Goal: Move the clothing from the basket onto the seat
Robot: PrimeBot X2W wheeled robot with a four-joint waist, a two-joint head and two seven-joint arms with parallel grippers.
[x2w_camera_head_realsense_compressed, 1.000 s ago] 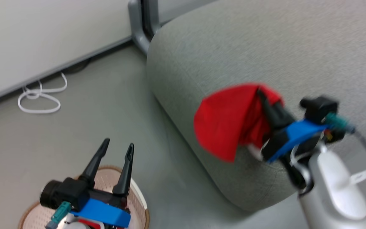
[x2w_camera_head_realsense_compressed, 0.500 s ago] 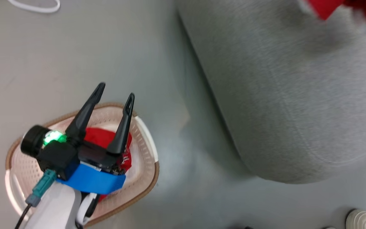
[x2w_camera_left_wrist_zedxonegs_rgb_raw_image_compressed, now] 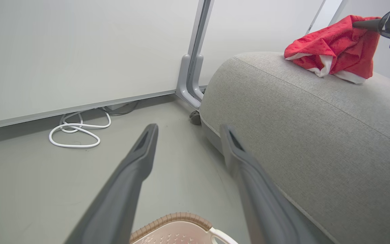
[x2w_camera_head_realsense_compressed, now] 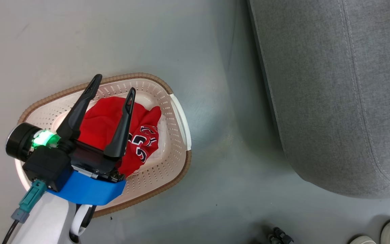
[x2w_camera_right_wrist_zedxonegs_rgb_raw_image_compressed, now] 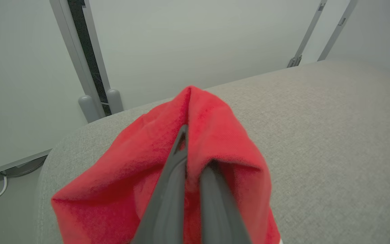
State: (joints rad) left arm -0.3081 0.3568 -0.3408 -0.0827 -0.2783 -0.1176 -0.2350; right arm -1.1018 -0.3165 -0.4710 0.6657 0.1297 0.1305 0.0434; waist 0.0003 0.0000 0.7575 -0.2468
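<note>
Above grey floor (x2w_camera_head_realsense_compressed: 198, 51), the head view puts the wide-open left gripper (x2w_camera_head_realsense_compressed: 114, 83) over the basket (x2w_camera_head_realsense_compressed: 178, 112) and its red jersey (x2w_camera_head_realsense_compressed: 103, 117); its wrist view faces the seat (x2w_camera_left_wrist_zedxonegs_rgb_raw_image_compressed: 300, 118); the right wrist view has the right gripper (x2w_camera_right_wrist_zedxonegs_rgb_raw_image_compressed: 195, 149) pinching a second garment (x2w_camera_right_wrist_zedxonegs_rgb_raw_image_compressed: 222, 135), seemingly resting there, so release low.

Even, soft light, my views sharp — pale glare on the floor (x2w_camera_head_realsense_compressed: 212, 112), dim shadow beside the seat (x2w_camera_head_realsense_compressed: 317, 84); wrist views bow at edges.

Left end effector (x2w_camera_head_realsense_compressed: 114, 83) splayed wide
</note>
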